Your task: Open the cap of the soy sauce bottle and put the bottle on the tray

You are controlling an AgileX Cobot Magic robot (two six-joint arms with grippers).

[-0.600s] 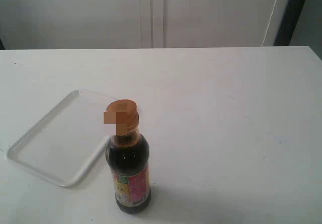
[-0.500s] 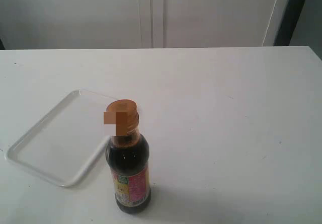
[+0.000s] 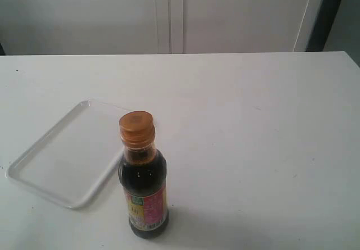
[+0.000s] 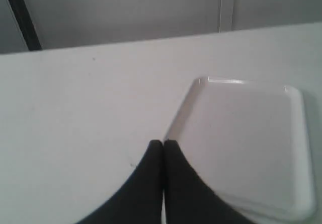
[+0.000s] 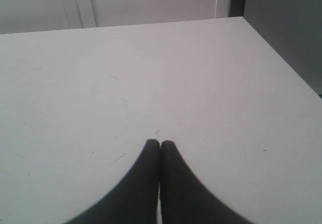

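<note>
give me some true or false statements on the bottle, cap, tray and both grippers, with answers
1. The soy sauce bottle stands upright on the table. True.
2. The bottle sits on the tray. False: it stands on the table beside the tray.
3. The cap is flipped open. False: it is closed on the neck.
4. The left gripper is shut and holds nothing. True.
5. The right gripper grips the bottle. False: it is shut and empty, over bare table.

The capped soy sauce bottle [image 3: 143, 191] stands upright just beside the tray [image 3: 42, 174].
</note>
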